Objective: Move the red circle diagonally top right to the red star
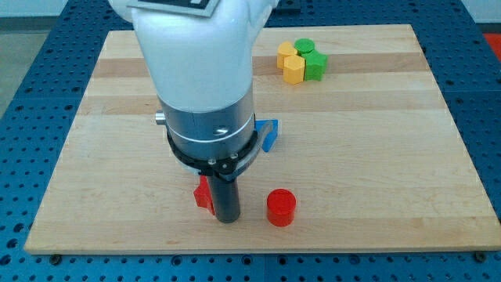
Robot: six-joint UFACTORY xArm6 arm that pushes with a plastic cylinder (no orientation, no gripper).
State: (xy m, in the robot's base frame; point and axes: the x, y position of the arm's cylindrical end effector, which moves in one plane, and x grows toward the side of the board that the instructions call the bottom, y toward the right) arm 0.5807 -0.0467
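The red circle (281, 207) is a short red cylinder near the view's bottom, right of centre on the wooden board (376, 157). The red star (203, 194) lies to its left, mostly hidden behind the rod. My tip (227, 219) rests on the board just right of the red star and left of the red circle, with a gap of about a block's width to the circle. The arm's white and grey body hides the board's middle and upper left.
A blue block (269, 135) peeks out at the arm's right side, shape unclear. At the view's top right sit two yellow blocks (290, 63) and two green blocks (311, 59) clustered together. Blue perforated table surrounds the board.
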